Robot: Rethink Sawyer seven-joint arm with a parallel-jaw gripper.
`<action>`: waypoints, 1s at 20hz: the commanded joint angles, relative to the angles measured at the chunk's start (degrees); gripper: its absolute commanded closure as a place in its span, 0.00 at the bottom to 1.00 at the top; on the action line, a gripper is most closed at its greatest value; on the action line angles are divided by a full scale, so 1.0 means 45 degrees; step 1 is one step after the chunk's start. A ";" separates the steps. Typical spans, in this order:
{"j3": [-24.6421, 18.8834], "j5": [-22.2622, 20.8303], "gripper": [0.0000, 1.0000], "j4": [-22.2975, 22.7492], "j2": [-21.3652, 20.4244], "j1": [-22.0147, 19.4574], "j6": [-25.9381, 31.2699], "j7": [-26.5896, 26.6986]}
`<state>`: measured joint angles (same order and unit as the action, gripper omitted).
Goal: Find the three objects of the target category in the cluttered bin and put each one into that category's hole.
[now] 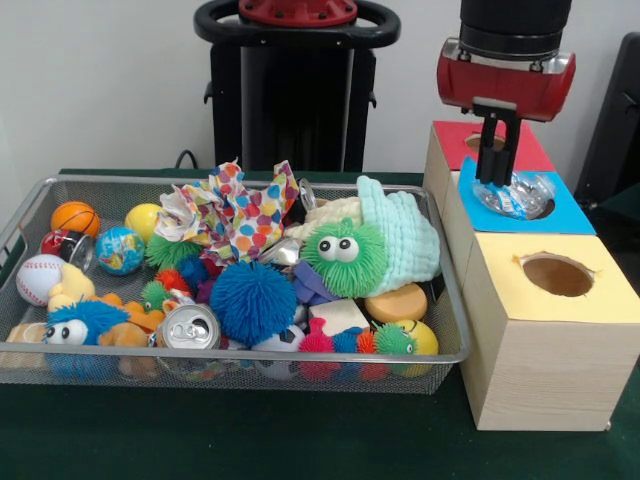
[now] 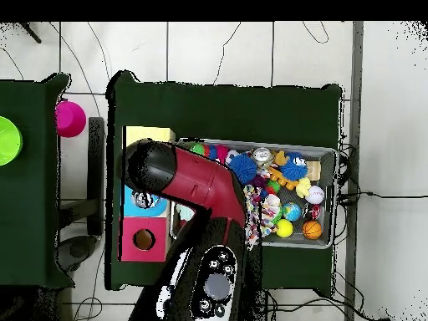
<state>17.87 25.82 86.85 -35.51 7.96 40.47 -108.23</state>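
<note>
I can read no text, label, brand or number anywhere. The silver can (image 1: pixel 189 327) at the lower left of the front view shows only its plain top, and nothing printed on it is legible.

The arm (image 2: pixel 196 180) hides only part of the blue box top in the overhead view.

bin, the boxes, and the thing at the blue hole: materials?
The bin: silver wire mesh, likely metal. Boxes: pale wood-grain sides, probably wood or laminate, with matte coloured tops. Object at the hole beneath the gripper: clear, crinkled, glinting, likely thin plastic.
</note>
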 commanded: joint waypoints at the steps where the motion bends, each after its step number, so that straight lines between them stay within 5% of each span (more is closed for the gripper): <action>1: -0.1597 0.0556 1.00 0.1779 0.0618 -0.0365 -0.0828 -0.2415; 20: -0.2110 0.0583 1.00 0.2558 0.0191 -0.0337 -0.0910 -0.2453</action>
<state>13.11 26.92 91.77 -34.43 7.16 36.74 -108.23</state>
